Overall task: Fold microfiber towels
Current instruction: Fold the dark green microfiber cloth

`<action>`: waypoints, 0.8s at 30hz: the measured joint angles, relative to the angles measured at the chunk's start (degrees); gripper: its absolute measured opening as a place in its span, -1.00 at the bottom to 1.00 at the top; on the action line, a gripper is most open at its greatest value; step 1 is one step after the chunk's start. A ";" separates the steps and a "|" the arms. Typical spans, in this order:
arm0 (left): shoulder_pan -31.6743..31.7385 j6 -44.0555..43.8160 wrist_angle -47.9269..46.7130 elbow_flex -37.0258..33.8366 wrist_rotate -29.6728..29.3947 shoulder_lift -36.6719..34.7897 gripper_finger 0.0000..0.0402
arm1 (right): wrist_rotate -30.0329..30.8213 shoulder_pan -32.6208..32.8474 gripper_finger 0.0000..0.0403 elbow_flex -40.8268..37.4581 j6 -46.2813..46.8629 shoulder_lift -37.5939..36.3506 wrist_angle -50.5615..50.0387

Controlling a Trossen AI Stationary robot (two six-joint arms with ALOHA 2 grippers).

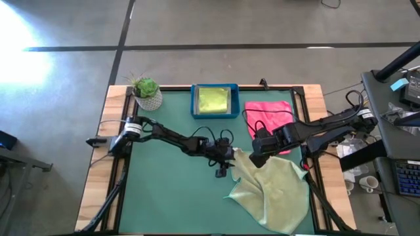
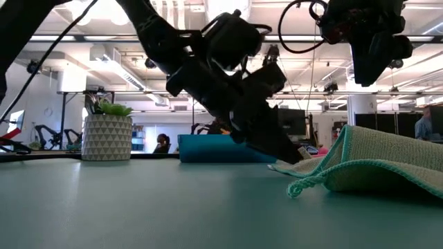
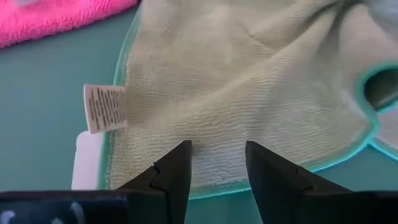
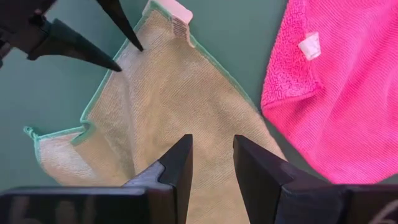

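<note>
The pale sage green towel (image 2: 377,166) fills the lower right of the low view, rumpled on the green table (image 1: 170,196), its teal-edged corner curling forward; in the high view it spreads from centre to lower right; the left hand (image 1: 222,165) sits at the towel's upper-left corner, its fingers (image 3: 174,171) parted and empty just above the hem, beside a white care tag (image 3: 104,108); the right hand (image 1: 258,159) hovers over the same towel, released, gripping nothing; the hot pink towel (image 1: 269,117) lies flat right of centre, partly covered by the right arm; a yellow-green towel (image 1: 213,100) rests in the blue tray (image 1: 214,114) at upper centre; a potted plant (image 1: 147,92) stands upper left; the towel's far edge runs off the frame.
</note>
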 joint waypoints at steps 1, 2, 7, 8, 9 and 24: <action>0.01 -0.02 -0.09 -0.01 -0.14 0.09 -0.32 | 0.00 0.00 -0.47 0.00 -0.02 0.00 0.04; 0.01 -0.01 -0.04 -0.04 -0.24 0.26 -0.32 | 0.00 0.00 -0.47 0.00 -0.02 0.00 0.04; 0.03 -0.01 -2.65 -0.02 -0.11 0.88 -0.32 | 0.01 0.00 -0.47 0.00 -0.02 0.00 0.29; 0.03 0.00 -3.72 0.03 0.17 0.86 -0.32 | 0.02 0.00 -0.47 0.00 -0.02 0.00 0.33; 0.05 0.02 -4.67 0.12 0.63 0.84 -0.32 | 0.02 0.00 -0.47 0.00 -0.02 0.00 0.38; 0.32 2.69 -33.39 -0.27 -0.15 -7.47 -0.32 | 0.02 -0.02 -0.47 0.00 0.11 0.01 1.04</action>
